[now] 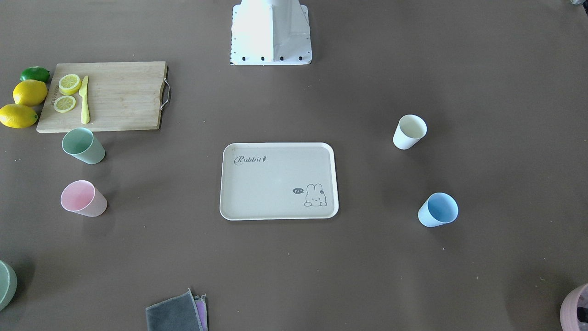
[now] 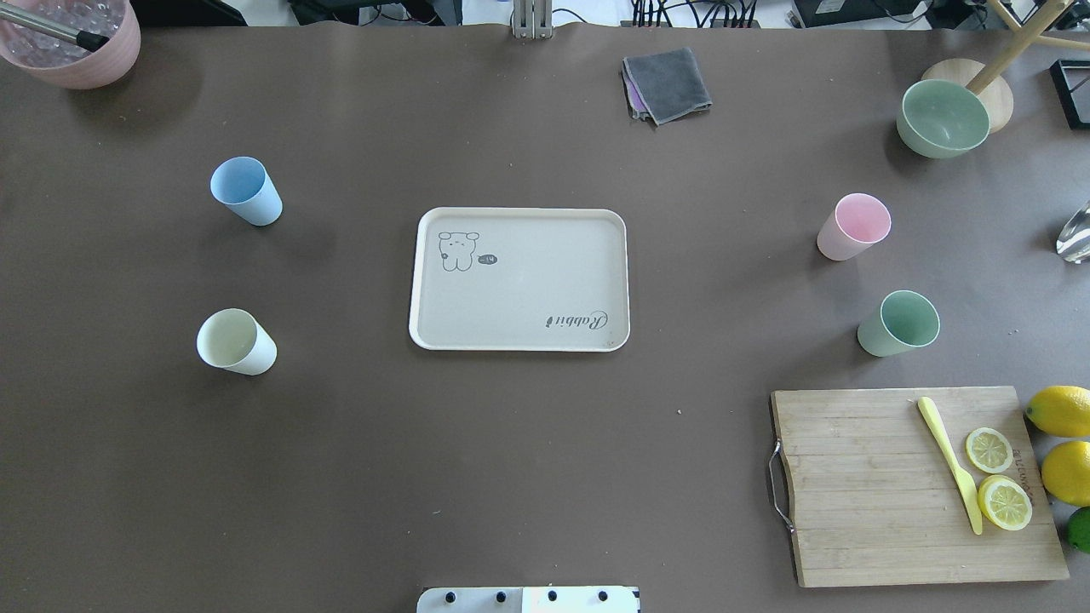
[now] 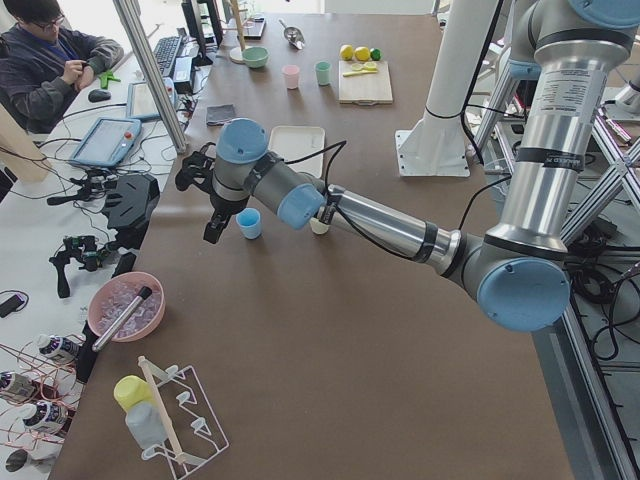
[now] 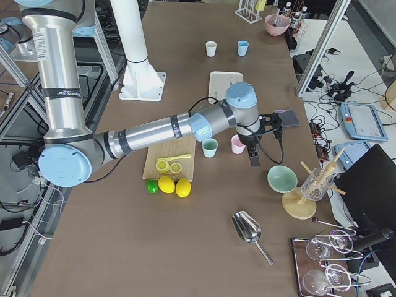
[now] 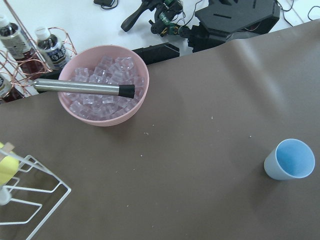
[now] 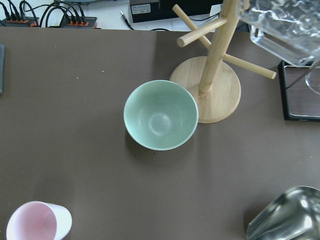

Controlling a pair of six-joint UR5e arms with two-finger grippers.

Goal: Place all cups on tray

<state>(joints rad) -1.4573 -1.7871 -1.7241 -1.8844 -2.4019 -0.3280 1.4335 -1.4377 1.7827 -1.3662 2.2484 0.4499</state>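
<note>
The left gripper (image 3: 212,228) hangs near the blue cup (image 2: 247,191) and cream cup (image 2: 236,341). The bare tray (image 2: 519,281) lies central. The pink cup (image 2: 854,226) and mint cup (image 2: 898,323) stand near the right gripper (image 4: 253,154). Whether either gripper is open or closed can't be told. The first pick seems pending, and it calls for descending over one rim.

In the exterior left view, the left arm (image 3: 385,222) stood as a column in the upper right of the frame and bent at an elbow in the lower right. From there its forearm stretched leftward to centre left. The left gripper (image 3: 213,230) pointed downward below the wrist; whether its fingers were apart or together could not be told. In the exterior right view, the right arm (image 4: 145,133) ran down the left edge to an elbow at lower left, its forearm extended rightward to mid-frame. The right gripper (image 4: 254,159) likewise pointed down, its state unreadable.
</note>
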